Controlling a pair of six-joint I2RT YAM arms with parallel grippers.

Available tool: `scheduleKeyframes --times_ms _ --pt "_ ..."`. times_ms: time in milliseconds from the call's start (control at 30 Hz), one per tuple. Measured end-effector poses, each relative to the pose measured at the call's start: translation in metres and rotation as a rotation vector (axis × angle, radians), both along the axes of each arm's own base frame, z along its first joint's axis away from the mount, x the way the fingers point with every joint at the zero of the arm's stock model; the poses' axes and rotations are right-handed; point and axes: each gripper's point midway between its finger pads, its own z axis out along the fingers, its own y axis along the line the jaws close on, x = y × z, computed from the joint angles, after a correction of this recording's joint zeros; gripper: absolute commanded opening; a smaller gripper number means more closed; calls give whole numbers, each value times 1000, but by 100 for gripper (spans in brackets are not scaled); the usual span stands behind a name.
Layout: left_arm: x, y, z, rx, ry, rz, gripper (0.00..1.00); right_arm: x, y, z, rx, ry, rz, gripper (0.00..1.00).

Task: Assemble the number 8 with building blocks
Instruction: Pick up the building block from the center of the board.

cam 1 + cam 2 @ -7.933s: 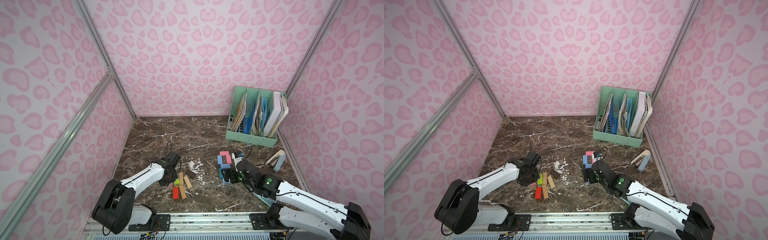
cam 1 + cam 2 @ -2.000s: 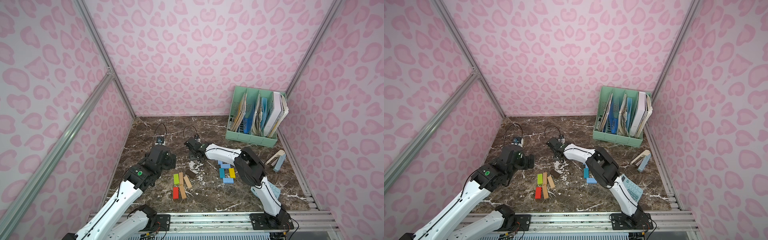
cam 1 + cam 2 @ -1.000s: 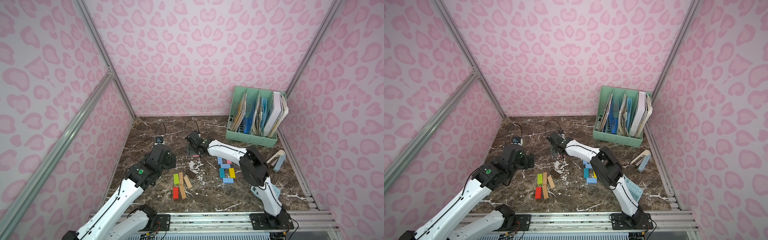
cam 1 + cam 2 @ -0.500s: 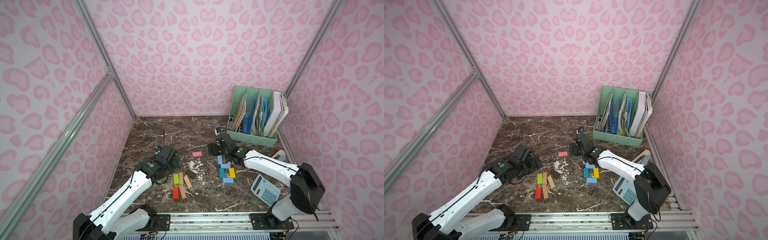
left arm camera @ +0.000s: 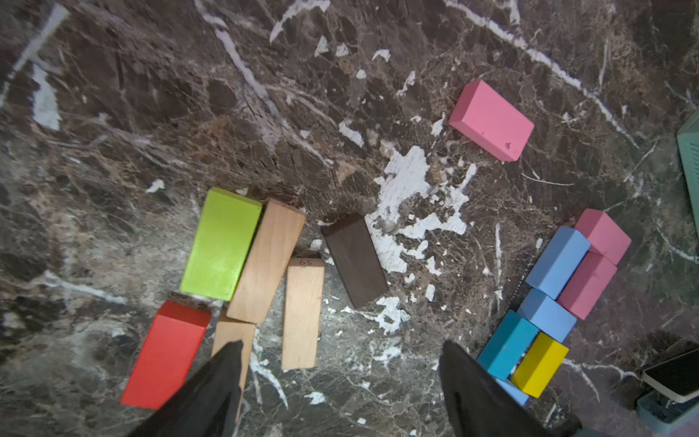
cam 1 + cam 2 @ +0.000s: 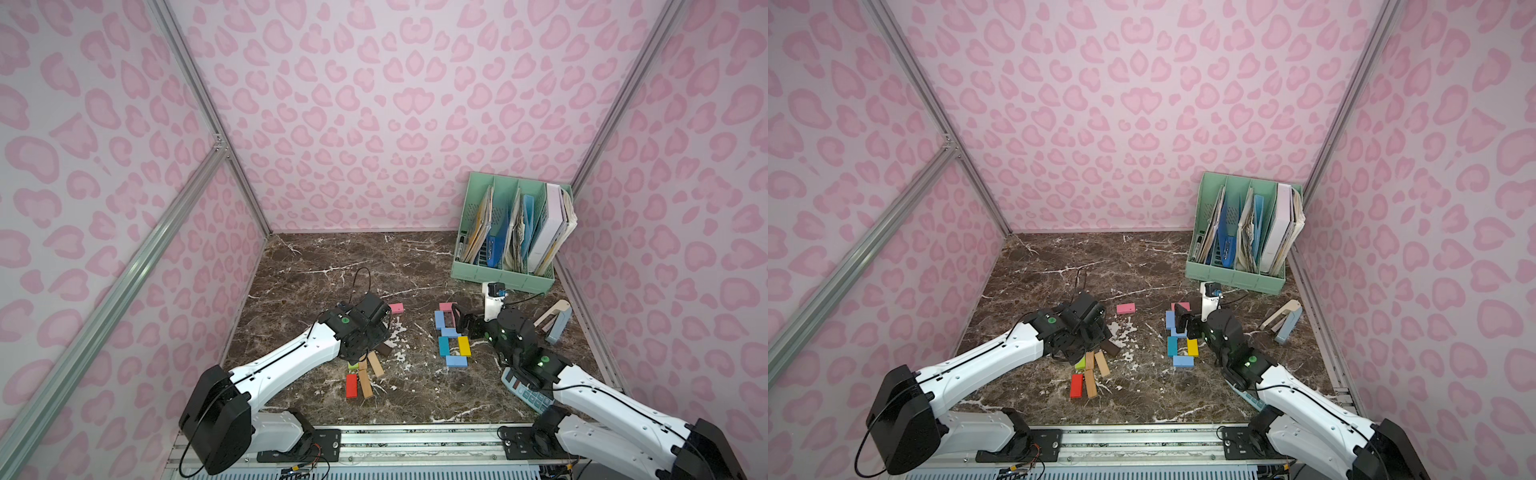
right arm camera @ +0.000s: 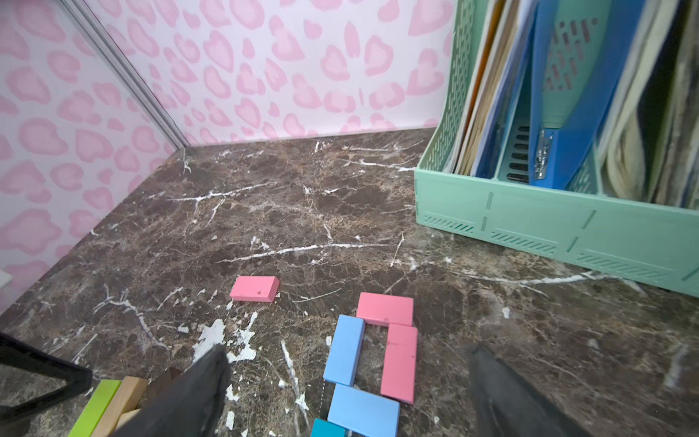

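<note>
- Since a second back, the right arm is no longer stretched across to mid-table. The right gripper (image 7: 348, 346) now hangs over the far half of the figure, fingers spread wide with nothing between them.
- The lone pink block (image 6: 396, 307) it was reaching at stays behind. It lies flat on the marble top (image 6: 332, 257), touching nothing, left of the figure and just far of the loose pile.
- The left arm hangs a little way above the loose pile, left of centre. The left gripper (image 5: 340, 344) has its fingers well apart and holds nothing. A tan block (image 5: 302, 314) lies under the gap, nearer one finger. Its clearance from the fingers is hard to judge.
- The rest of the pile is the green block (image 5: 221, 244), red block (image 5: 166, 353) and dark brown block (image 5: 354, 260), all flat, and two more tan blocks.
- The figure sits right of centre:
  - pink top block (image 5: 603, 234)
  - light blue left block (image 5: 558, 261)
  - pink right block (image 5: 588, 285)
  - light blue crossbar (image 5: 546, 314)
  - teal block (image 5: 507, 342)
  - yellow block (image 5: 539, 363)
  - light blue base (image 6: 456, 360)
- That makes seven strokes, and both loops look closed, a little skewed.
- Reading: the lone pink looks like a spare set aside, so the 8 seems essentially built. Likely only squaring-up remains. The left gripper's purpose at the pile is unclear.
</note>
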Motion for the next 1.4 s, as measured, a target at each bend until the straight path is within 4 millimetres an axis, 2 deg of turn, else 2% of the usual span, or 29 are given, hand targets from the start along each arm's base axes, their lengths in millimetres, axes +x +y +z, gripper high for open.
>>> scheduleKeyframes --times_ms 133,367,500,767,933,1167,1400 --pt "6 -13 -8 -4 21 8 78 -10 -13 11 56 -75 -7 99" --pt "10 -27 -34 -10 81 29 68 -26 -35 30 143 -187 -24 99" --pt "12 -31 -47 -3 106 29 62 -31 -43 32 164 -215 -34 99" --pt "15 -35 -59 14 126 31 55 -38 -53 39 198 -261 -48 99" --pt "19 -37 -62 36 147 36 54 -41 -58 37 200 -266 -57 99" --pt "14 -32 -68 58 172 38 50 -40 -57 30 191 -241 -51 99" --pt "11 -29 -77 73 188 41 42 -38 -50 21 171 -207 -26 99"
